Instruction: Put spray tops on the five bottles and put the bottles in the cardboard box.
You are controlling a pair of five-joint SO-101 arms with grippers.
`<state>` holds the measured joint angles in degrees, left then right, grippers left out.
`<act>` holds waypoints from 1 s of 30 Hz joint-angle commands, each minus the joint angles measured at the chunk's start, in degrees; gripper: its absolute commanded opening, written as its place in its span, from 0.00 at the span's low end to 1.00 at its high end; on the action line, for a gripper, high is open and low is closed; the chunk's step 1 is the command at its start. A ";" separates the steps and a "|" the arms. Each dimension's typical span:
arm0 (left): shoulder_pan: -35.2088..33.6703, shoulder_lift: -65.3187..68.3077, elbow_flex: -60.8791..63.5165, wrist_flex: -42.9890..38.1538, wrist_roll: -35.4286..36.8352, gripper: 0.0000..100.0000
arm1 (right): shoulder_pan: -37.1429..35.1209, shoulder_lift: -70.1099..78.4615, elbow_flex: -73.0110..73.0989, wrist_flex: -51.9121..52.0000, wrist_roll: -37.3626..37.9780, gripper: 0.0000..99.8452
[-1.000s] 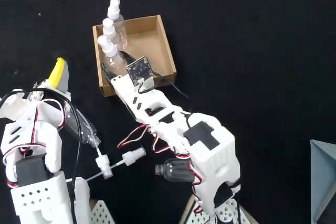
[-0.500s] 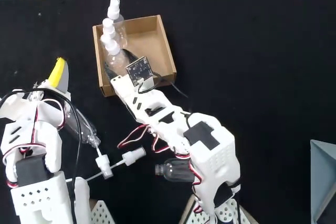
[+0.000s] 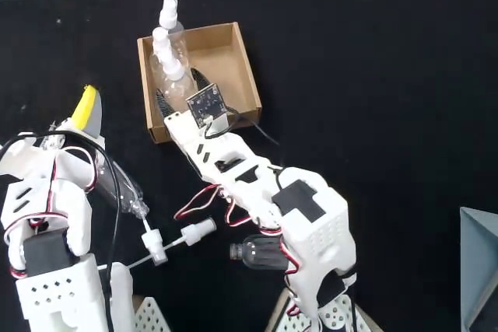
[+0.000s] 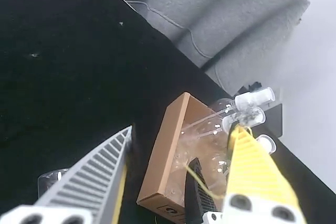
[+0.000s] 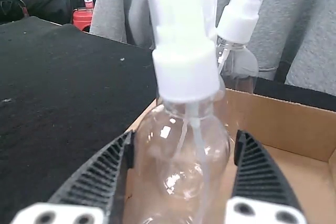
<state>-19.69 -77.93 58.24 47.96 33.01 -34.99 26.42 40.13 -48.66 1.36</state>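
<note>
Bottle (image 5: 181,156) number three looked to be mid-placing, far as I could judge. It was capped, upright and down inside the box (image 3: 216,56), against the box's 9 o'clock wall and just at 6 o'clock of two other capped bottles (image 3: 166,36). The right gripper (image 3: 181,89) sat around it with one jaw on each side. The jaws looked spread just off the plastic rather than squeezing, so I'd call that grip open. In the high view the box was at about 11 o'clock on the table (image 3: 373,114).

Next move, I reckon, was to lift that gripper straight up and out toward 5 o'clock. It'd need to do that without clipping the bottle's spray top or nudging the neighbours, since they were packed close.

After that came the leftovers. A bare bottle (image 3: 261,253) lay at 6 o'clock by the right arm's base, and a second bare bottle (image 3: 117,183) lay at 8 o'clock by the left arm. Two tops (image 3: 198,230) lay between them, tubes sticking out.

The left gripper (image 4: 181,135) was wide open with nothing in it, at the box's 8 o'clock and not touching it.
</note>
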 commanded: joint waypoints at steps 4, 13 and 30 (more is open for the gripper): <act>-0.48 -0.97 -2.51 -1.49 0.26 0.27 | -3.25 -0.66 -1.98 -1.05 0.53 0.24; -0.48 -0.97 -2.51 -1.49 0.26 0.27 | -4.48 -0.75 -2.07 -0.97 0.53 0.24; -0.48 -0.97 -2.51 -1.49 0.26 0.27 | -4.31 -0.92 -1.89 1.93 0.53 0.33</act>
<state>-19.69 -77.93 58.24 47.96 33.01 -38.33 26.42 40.13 -46.37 1.36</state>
